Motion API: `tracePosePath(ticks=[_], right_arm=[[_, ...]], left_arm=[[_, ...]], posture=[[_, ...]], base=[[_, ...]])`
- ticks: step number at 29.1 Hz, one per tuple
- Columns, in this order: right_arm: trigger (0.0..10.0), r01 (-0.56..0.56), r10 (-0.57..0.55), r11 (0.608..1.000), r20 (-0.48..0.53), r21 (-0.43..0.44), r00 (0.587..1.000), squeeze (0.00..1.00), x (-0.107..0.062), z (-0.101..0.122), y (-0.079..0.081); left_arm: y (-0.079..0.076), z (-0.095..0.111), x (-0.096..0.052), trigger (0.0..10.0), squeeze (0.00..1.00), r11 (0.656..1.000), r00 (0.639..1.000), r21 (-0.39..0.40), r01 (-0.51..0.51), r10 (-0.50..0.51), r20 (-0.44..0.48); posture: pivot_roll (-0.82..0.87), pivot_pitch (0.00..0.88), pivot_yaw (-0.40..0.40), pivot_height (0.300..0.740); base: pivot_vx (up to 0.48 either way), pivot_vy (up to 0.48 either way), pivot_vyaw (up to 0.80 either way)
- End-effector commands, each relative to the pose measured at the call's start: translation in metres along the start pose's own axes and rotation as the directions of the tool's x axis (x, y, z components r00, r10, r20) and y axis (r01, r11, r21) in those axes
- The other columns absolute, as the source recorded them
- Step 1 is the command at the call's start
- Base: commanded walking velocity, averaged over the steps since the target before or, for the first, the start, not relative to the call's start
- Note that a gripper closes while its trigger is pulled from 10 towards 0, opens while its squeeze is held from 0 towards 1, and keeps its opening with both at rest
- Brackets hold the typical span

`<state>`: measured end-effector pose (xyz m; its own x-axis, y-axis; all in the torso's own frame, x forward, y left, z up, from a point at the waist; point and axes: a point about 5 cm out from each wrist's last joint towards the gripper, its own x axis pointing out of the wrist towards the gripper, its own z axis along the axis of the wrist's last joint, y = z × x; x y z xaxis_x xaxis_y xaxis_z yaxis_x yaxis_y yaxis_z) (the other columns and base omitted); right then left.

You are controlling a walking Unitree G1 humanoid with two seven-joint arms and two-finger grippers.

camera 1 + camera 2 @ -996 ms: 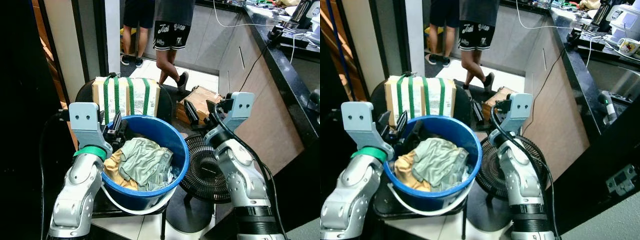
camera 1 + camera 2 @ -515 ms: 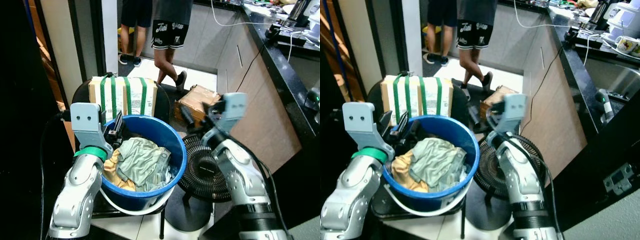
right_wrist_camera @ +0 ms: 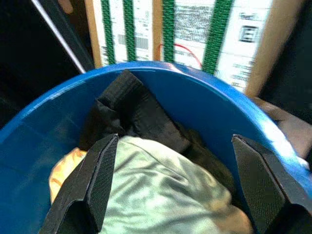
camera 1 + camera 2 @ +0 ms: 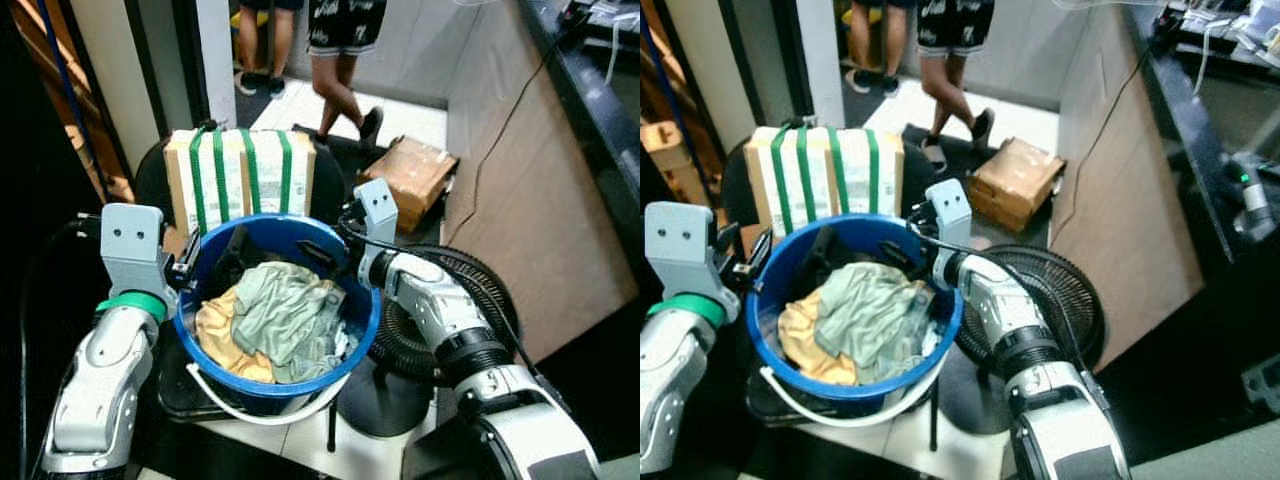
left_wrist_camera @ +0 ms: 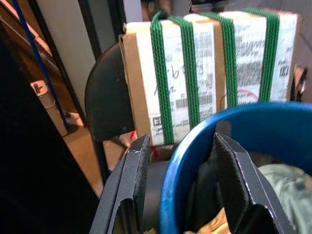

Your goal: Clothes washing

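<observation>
We see a dark chair [image 4: 180,375] carrying the blue bucket [image 4: 355,335], with a green-strapped box [image 4: 240,175] just behind the bucket. On the floor [image 4: 400,125] lie a fan [image 4: 490,290] beside the bucket and a brown carton [image 4: 415,170] beyond it.

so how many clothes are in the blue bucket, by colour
pale green: 1
orange-yellow: 1
black: 1
total: 3 that can be made out in the blue bucket; more may lie underneath
</observation>
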<state>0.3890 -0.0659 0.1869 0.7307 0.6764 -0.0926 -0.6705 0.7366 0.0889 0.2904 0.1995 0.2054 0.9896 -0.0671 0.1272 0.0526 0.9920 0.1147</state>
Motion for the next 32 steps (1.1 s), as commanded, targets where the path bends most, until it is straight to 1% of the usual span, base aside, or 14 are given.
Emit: tracePosePath(ticks=[1, 3, 6, 8, 10, 12, 14, 23, 24, 25, 26, 27, 30, 32], right_arm=[[10.0, -0.019, 0.019, 1.000, 0.007, 0.013, 1.000, 1.00, 0.003, 0.002, 0.002], [10.0, -0.066, 0.066, 0.998, -0.019, 0.012, 0.998, 1.00, 0.007, -0.002, 0.010], [10.0, -0.084, 0.084, 0.996, -0.034, 0.009, 0.996, 1.00, 0.008, -0.004, 0.012], [10.0, -0.121, 0.121, 0.993, -0.130, 0.006, 0.984, 1.00, 0.008, -0.022, 0.018], [10.0, -0.114, 0.114, 0.993, -0.187, 0.011, 0.976, 1.00, 0.006, -0.036, 0.019], [10.0, -0.105, 0.107, 0.994, -0.194, 0.017, 0.975, 1.00, 0.006, -0.039, 0.019], [10.0, -0.101, 0.106, 0.994, -0.232, 0.034, 0.967, 1.00, 0.003, -0.051, 0.019], [10.0, -0.062, 0.076, 0.996, -0.297, 0.057, 0.952, 1.00, -0.004, -0.070, 0.014], [10.0, -0.065, 0.081, 0.996, -0.325, 0.061, 0.942, 0.86, -0.006, -0.075, 0.013], [10.0, -0.072, 0.089, 0.996, -0.353, 0.060, 0.931, 0.45, -0.008, -0.080, 0.014], [10.0, -0.072, 0.089, 0.996, -0.353, 0.060, 0.931, 0.45, -0.008, -0.080, 0.014], [10.0, -0.079, 0.094, 0.995, -0.388, 0.056, 0.917, 0.00, -0.010, -0.084, 0.014], [10.0, -0.082, 0.097, 0.995, -0.411, 0.054, 0.907, 0.00, -0.010, -0.086, 0.015], [10.0, -0.099, 0.108, 0.994, -0.428, 0.045, 0.897, 0.00, -0.007, -0.084, 0.018]], left_arm=[[-0.001, -0.002, -0.001, 10.0, 0.00, 0.999, 0.999, 0.006, 0.034, -0.034, -0.024], [0.000, -0.002, 0.000, 10.0, 0.00, 0.998, 0.998, 0.017, 0.054, -0.054, -0.033], [0.000, -0.002, 0.000, 10.0, 0.00, 0.998, 0.997, 0.021, 0.062, -0.061, -0.037], [-0.003, -0.004, -0.001, 10.0, 0.00, 0.994, 0.993, 0.030, 0.104, -0.102, -0.055], [-0.007, -0.007, -0.005, 10.0, 0.00, 0.989, 0.988, 0.032, 0.142, -0.140, -0.068], [-0.008, -0.007, -0.006, 10.0, 0.00, 0.988, 0.986, 0.033, 0.151, -0.149, -0.073], [-0.009, -0.008, -0.010, 10.0, 0.00, 0.986, 0.983, 0.033, 0.164, -0.161, -0.084], [-0.008, -0.008, -0.013, 10.0, 0.00, 0.981, 0.978, 0.039, 0.190, -0.185, -0.096], [-0.008, -0.008, -0.013, 10.0, 0.00, 0.980, 0.977, 0.039, 0.195, -0.190, -0.099], [-0.009, -0.009, -0.014, 10.0, 0.00, 0.979, 0.975, 0.040, 0.201, -0.196, -0.103], [-0.009, -0.009, -0.014, 10.0, 0.00, 0.979, 0.975, 0.040, 0.201, -0.196, -0.103], [-0.011, -0.009, -0.014, 10.0, 0.00, 0.977, 0.973, 0.039, 0.209, -0.204, -0.111], [-0.012, -0.010, -0.014, 10.0, 0.00, 0.976, 0.971, 0.038, 0.215, -0.210, -0.117], [-0.015, -0.010, -0.013, 10.0, 0.00, 0.972, 0.965, 0.036, 0.232, -0.225, -0.132]], posture=[[0.07, 0.195, 0.027, 0.740], [0.07, 0.204, 0.036, 0.740], [0.07, 0.204, 0.036, 0.740], [0.08, 0.217, 0.041, 0.740], [0.08, 0.223, 0.041, 0.740], [0.08, 0.223, 0.041, 0.740], [0.09, 0.225, 0.039, 0.740], [0.09, 0.231, 0.033, 0.740], [0.09, 0.232, 0.031, 0.740], [0.09, 0.235, 0.031, 0.740], [0.09, 0.235, 0.031, 0.740], [0.09, 0.235, 0.032, 0.740], [0.09, 0.235, 0.032, 0.740], [0.09, 0.248, 0.039, 0.740]], base=[[0.000, 0.000, 0.00], [0.000, 0.000, 0.00], [0.000, 0.000, 0.00], [0.000, 0.000, 0.00], [0.000, 0.000, 0.00], [0.000, 0.000, 0.00], [0.000, 0.000, 0.00], [0.000, 0.000, 0.00], [0.000, 0.000, 0.00], [0.000, 0.000, 0.00], [0.000, 0.000, 0.00], [0.000, 0.000, 0.00], [0.000, 0.000, 0.00], [0.000, 0.000, 0.00]])
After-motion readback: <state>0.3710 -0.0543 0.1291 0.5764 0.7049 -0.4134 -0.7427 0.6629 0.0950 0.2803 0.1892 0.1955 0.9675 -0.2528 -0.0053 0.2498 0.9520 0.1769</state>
